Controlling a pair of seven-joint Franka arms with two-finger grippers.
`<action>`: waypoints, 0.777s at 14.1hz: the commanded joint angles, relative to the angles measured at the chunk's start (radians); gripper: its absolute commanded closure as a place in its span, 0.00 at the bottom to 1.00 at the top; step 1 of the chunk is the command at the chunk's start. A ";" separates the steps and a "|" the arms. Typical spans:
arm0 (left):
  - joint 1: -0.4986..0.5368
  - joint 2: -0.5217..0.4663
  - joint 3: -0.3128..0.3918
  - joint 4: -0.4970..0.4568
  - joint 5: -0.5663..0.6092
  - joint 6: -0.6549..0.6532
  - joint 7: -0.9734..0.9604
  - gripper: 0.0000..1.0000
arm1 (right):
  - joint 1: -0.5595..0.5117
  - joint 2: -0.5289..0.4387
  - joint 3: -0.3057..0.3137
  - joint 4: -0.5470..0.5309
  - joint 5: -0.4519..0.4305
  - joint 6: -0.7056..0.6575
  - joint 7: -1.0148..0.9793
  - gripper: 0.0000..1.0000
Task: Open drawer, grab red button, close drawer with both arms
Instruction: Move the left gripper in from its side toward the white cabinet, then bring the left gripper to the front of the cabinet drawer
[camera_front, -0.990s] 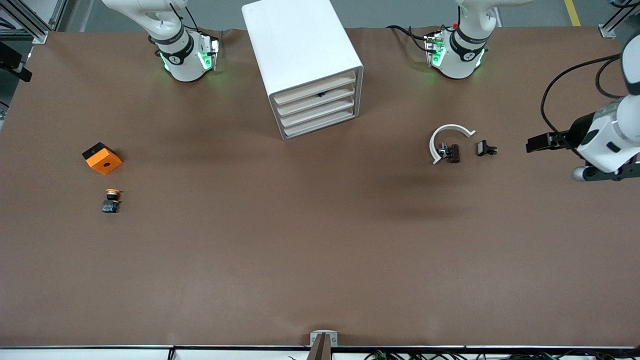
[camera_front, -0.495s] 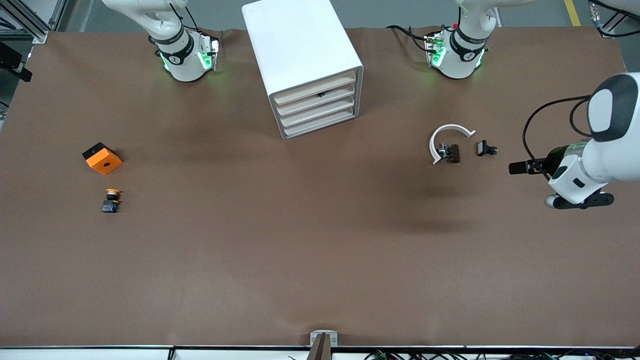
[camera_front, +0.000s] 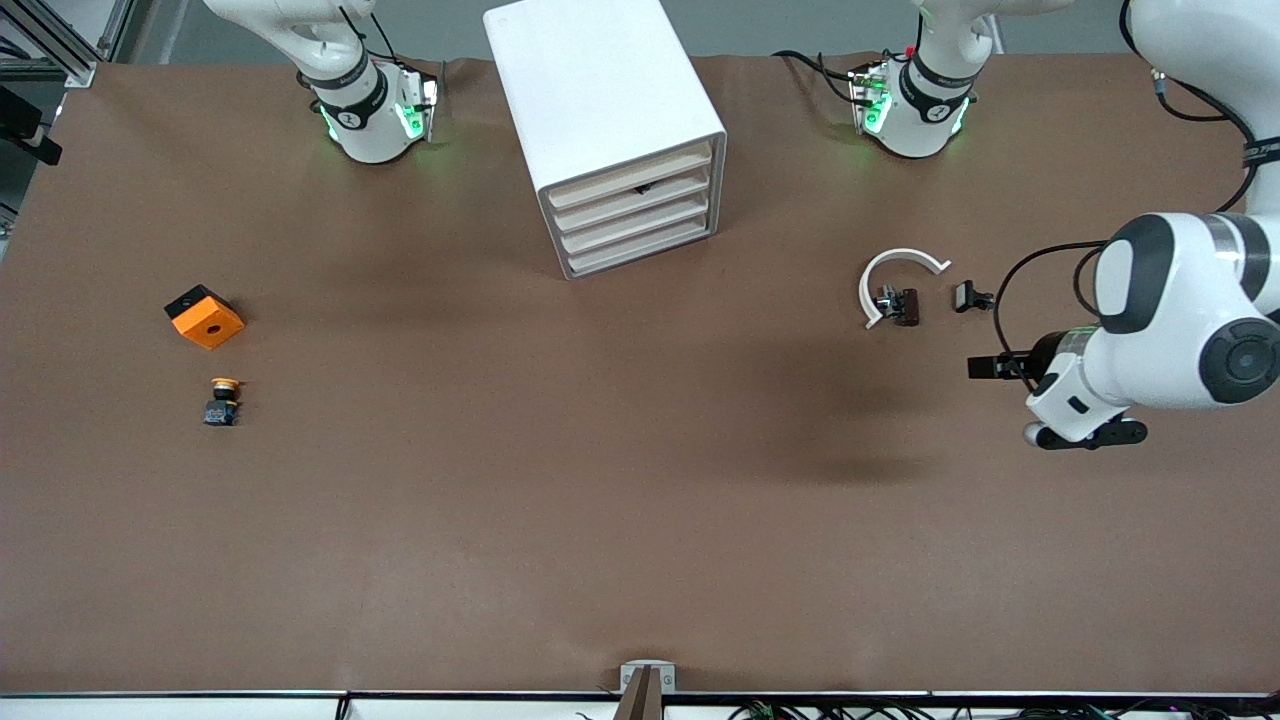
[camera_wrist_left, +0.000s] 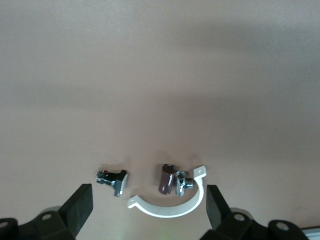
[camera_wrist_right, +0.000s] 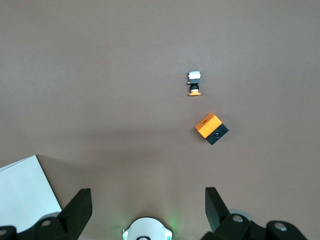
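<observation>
A white cabinet (camera_front: 605, 110) stands between the two bases, and its four drawers (camera_front: 635, 205) are all shut. The button is in view. My left gripper (camera_front: 990, 367) (camera_wrist_left: 148, 210) hangs open and empty over the table at the left arm's end, close to a few small parts. In the right wrist view, my right gripper (camera_wrist_right: 147, 210) is open and empty, high above its own base (camera_wrist_right: 147, 230). The front view does not show it.
At the left arm's end lie a white curved clamp (camera_front: 872, 275) (camera_wrist_left: 170, 209), a brown cylinder (camera_front: 908, 307) (camera_wrist_left: 166, 178) and a small black part (camera_front: 970, 296) (camera_wrist_left: 114, 179). At the right arm's end sit an orange cube (camera_front: 204, 317) (camera_wrist_right: 212, 128) and a yellow-capped button (camera_front: 222, 398) (camera_wrist_right: 194, 84).
The left arm has swung in from the table's end toward the small parts and toward the front camera, still open. The right arm's base and the table objects are unchanged.
</observation>
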 joint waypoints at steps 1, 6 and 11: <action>-0.015 0.007 -0.012 -0.002 -0.009 0.027 -0.066 0.00 | -0.025 -0.009 0.005 -0.005 -0.009 -0.001 0.000 0.00; -0.097 0.042 -0.017 0.028 -0.011 0.032 -0.300 0.00 | -0.027 0.002 0.005 -0.001 0.002 0.000 0.008 0.00; -0.130 0.047 -0.020 0.047 -0.078 0.012 -0.511 0.00 | -0.025 0.006 0.007 0.001 0.000 -0.001 0.008 0.00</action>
